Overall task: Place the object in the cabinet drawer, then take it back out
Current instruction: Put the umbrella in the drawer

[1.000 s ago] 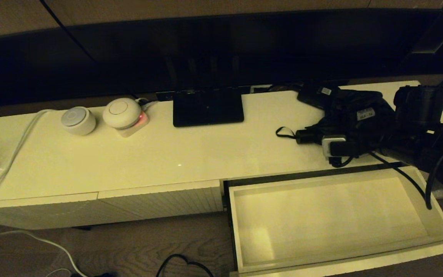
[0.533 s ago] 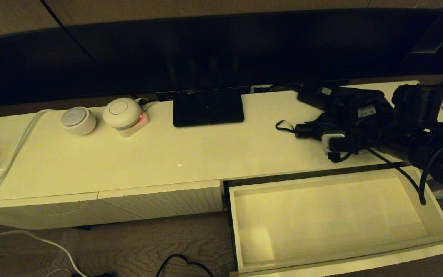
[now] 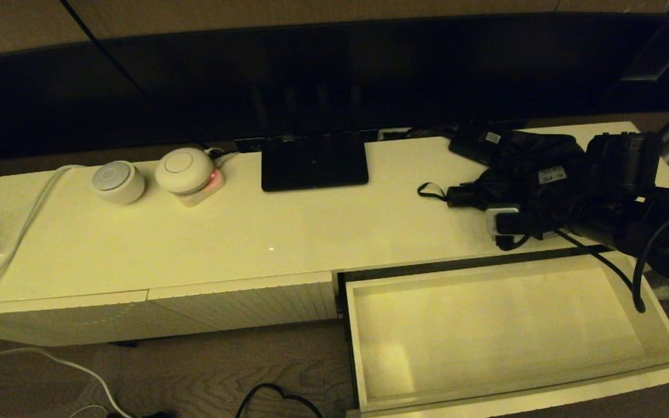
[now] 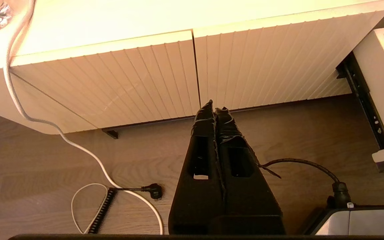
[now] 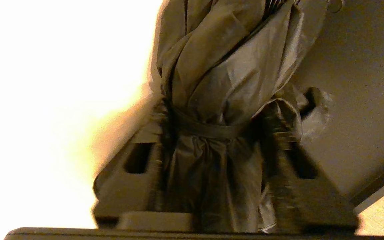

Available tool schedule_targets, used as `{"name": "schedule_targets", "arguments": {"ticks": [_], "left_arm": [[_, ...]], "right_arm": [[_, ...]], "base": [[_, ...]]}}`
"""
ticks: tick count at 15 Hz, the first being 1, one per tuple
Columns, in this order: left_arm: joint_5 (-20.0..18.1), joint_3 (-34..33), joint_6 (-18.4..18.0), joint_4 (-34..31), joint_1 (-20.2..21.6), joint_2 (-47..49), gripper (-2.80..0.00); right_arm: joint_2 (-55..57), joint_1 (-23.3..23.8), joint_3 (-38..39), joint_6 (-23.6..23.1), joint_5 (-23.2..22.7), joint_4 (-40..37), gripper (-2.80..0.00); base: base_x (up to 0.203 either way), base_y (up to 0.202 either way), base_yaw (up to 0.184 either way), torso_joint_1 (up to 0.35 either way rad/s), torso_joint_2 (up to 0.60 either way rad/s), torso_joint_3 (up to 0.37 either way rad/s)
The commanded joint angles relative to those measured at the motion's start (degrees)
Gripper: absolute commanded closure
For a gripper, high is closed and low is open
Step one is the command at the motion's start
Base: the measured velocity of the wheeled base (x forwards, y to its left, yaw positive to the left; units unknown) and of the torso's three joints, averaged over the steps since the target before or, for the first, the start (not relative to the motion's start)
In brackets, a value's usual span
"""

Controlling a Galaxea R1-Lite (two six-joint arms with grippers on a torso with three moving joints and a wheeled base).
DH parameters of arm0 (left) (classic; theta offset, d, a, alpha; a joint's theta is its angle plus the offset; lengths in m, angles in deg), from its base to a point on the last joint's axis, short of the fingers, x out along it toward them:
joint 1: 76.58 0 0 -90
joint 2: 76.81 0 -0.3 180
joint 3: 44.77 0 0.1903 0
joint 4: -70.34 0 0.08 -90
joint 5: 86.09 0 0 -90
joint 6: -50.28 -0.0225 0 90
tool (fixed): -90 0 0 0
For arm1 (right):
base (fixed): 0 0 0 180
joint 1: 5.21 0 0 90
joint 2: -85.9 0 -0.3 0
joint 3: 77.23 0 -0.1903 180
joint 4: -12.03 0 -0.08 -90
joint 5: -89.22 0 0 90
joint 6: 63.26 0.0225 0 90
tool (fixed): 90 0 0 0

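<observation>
Nearest, the drawer (image 3: 509, 337) is pulled out with nothing seen inside. Beyond it, on the bench (image 3: 253, 232), the umbrella (image 3: 535, 168) is straddled by the right claw (image 5: 212, 133), whose fingers are pressed against the baggy fabric at its strap; a grip is judged to be forming. The pick-up step is in hand; next a lift and carry over the drawer is called for. The left claw (image 4: 214, 110) is parked closed, low before the cabinet front
</observation>
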Motion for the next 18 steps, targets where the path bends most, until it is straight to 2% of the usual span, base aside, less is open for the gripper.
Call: {"name": "schedule_targets", "arguments": {"ticks": [1, 8, 12, 15, 18], "left_arm": [[0.0, -0.18, 0.02, 0.0, 0.02, 0.0, 0.0], [0.0, -0.18, -0.06, 0.0, 0.02, 0.0, 0.0], [0.0, -0.18, 0.02, 0.0, 0.02, 0.0, 0.0], [0.0, -0.18, 0.02, 0.0, 0.02, 0.0, 0.0], [0.0, -0.18, -0.06, 0.0, 0.02, 0.0, 0.0]], "right_arm": [[-0.01, 0.07, 0.22, -0.45, 1.11, -0.61, 0.0], [-7.07, -0.07, 2.92, -0.44, 2.98, -1.05, 0.0], [-15.09, -1.46, 5.29, -0.37, 5.5, -6.15, 0.0], [-20.3, -1.84, 10.85, -0.34, 5.8, -8.14, 0.0], [-22.07, -1.54, 12.39, -0.19, 5.82, -9.12, 0.0]], "base": [[0.0, 0.0, 0.0, 0.0, 0.0, 0.0], [0.0, 0.0, 0.0, 0.0, 0.0, 0.0], [0.0, 0.0, 0.0, 0.0, 0.0, 0.0], [0.0, 0.0, 0.0, 0.0, 0.0, 0.0], [0.0, 0.0, 0.0, 0.0, 0.0, 0.0]]}}
